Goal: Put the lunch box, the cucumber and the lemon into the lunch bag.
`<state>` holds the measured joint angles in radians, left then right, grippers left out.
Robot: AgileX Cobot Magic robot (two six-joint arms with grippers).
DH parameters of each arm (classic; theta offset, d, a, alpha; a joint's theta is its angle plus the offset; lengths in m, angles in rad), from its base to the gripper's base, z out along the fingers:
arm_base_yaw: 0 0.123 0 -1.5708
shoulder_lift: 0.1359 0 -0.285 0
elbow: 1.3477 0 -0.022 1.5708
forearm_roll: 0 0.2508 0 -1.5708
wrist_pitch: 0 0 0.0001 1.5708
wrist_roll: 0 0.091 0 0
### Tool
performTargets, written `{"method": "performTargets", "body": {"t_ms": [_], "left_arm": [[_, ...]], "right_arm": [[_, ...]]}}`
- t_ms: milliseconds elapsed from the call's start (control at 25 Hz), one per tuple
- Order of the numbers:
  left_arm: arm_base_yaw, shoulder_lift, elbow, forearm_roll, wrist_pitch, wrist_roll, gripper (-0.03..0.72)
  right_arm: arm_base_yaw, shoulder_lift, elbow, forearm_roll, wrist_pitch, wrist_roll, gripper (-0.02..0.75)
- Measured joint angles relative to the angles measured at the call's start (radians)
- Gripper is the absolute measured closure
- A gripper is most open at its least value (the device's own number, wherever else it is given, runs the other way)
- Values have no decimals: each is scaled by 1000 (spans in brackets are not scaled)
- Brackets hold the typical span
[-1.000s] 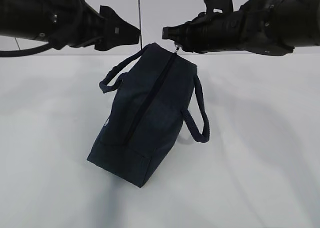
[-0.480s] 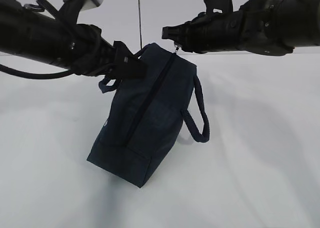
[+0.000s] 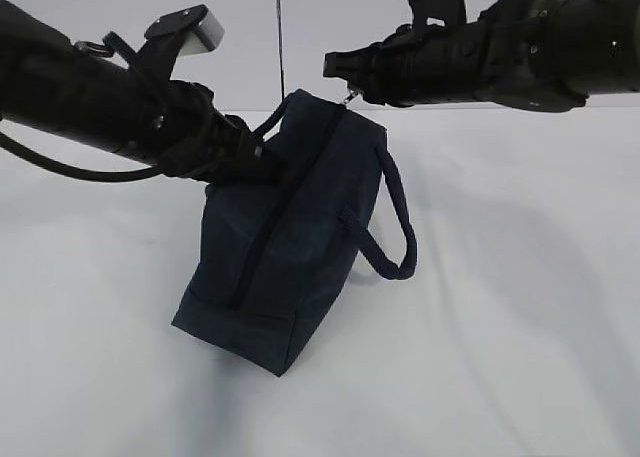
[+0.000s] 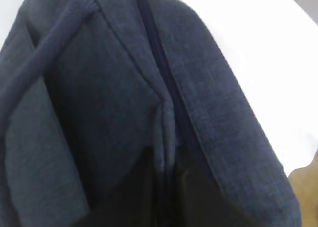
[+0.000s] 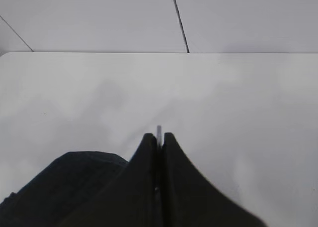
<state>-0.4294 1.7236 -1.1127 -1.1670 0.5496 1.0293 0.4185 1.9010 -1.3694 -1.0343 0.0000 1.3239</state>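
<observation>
We saw the lunch bag (image 3: 285,242) tilted on the desk (image 3: 520,307), our right gripper (image 3: 340,69) pinched shut on its zipper pull (image 3: 349,98); our left gripper (image 3: 262,157) pressed against its side, its opening hidden. The left wrist view alone showed the zipper line (image 4: 164,78) close up.

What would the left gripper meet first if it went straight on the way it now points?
The bag. The left gripper points right and slightly down and is already against the bag's upper side by the zipper; the left wrist view shows mostly fabric. Going on, it would likely just press into that fabric.
</observation>
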Motion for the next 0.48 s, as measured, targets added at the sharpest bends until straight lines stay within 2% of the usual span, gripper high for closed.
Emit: {"method": "performTargets", "body": {"t_ms": [200,480], "left_arm": [[2,0,-3,100,78,0,677],[2,-20,-4,183,170,-25,677]], "right_arm": [[0,12,0,-7,0,0,738],[0,57,0,-46,10,2,738]]}}
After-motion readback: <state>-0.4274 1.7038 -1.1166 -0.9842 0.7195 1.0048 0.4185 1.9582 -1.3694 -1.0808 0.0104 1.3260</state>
